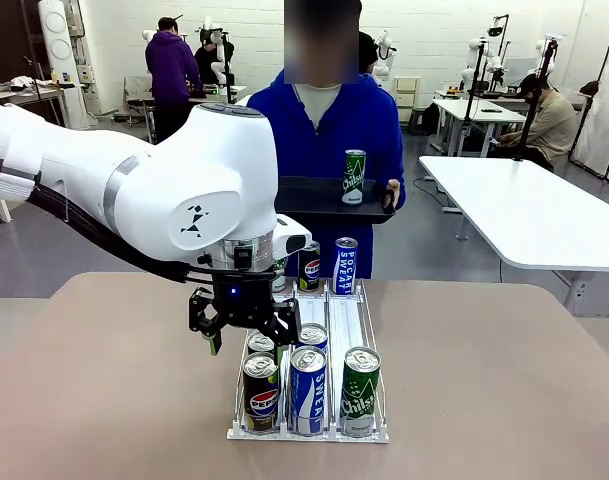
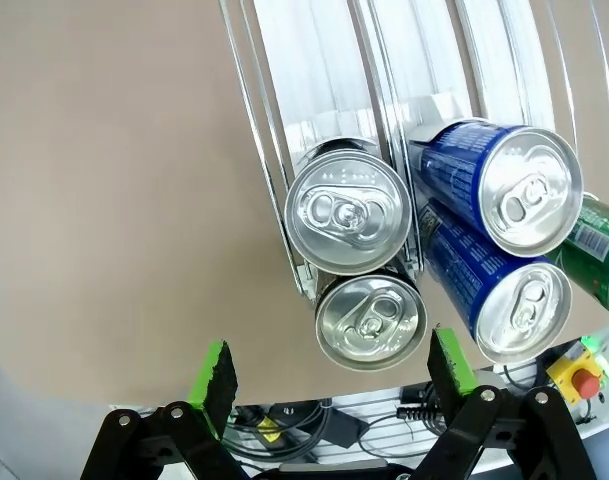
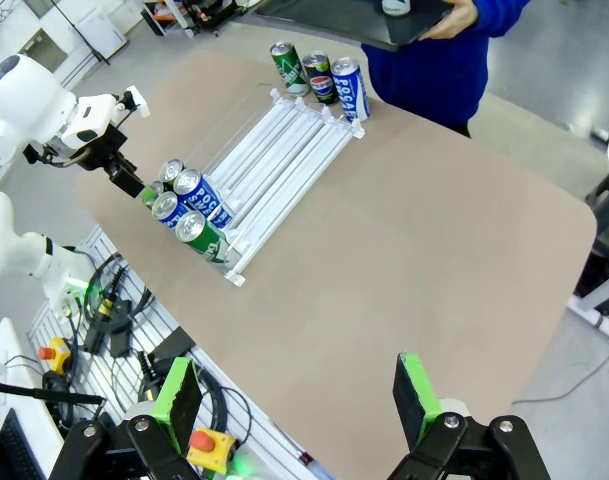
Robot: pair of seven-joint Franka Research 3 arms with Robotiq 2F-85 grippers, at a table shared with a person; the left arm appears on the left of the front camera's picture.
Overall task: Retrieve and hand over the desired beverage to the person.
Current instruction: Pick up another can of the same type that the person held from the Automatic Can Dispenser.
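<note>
The left fingers stand spread wide and released, grasping nothing. They hover just above the left lane of the white rack. From the left wrist, two silver can tops lie ahead of the green pads. The near can sits between the pads and beyond their tips, apart from both. A second can lies just farther on, and two blue cans lie out past one pad.

The front view adds the labels in the row below the fingers: a Pepsi can, a Pocari Sweat can and a green can. Well beyond the fingers, across the desk, the person holds a black tray carrying a slim green can.

The right fingers are likewise wide apart and empty, high over the desk's edge. Their view takes in the whole rack, with three more cans at its far end.
</note>
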